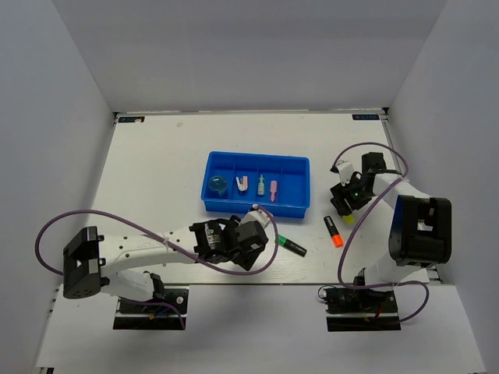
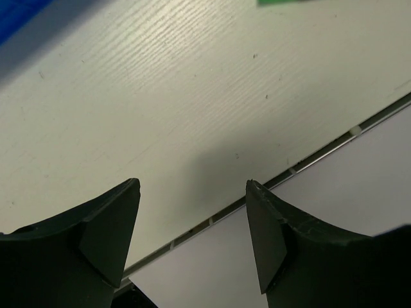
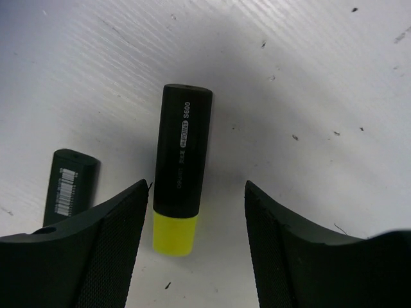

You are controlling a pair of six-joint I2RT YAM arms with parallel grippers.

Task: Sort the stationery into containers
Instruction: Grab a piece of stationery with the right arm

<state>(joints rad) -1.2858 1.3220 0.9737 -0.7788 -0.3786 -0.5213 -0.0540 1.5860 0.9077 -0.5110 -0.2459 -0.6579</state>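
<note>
**Left arm.** It lies low across the near side, stretched from its base at the near left toward the right. The left hand hovers just near of the shallow bright-blue rectangular plastic tray. Its fingers are spread, with only the bare white worktop between them.

**Right arm.** It is folded up from its base at the near right, the forearm angled far and left and the wrist turned down. The right hand stands open astride the black highlighter with the yellow end. This highlighter lies flat on the worktop between the fingers, not clamped.

**Items on the worktop.**
- The black highlighter with the green end lies just right of the left hand, near of the tray.
- The black highlighter with the orange end lies off the tray's near right corner, close beside the right hand.

**Tray contents.**
- The round blue item sits in the leftmost compartment.
- The small white-and-pink piece sits in the next compartment.
- The pale piece and the pink capsule piece lie further right, side by side. I cannot tell which compartment each is in.
</note>
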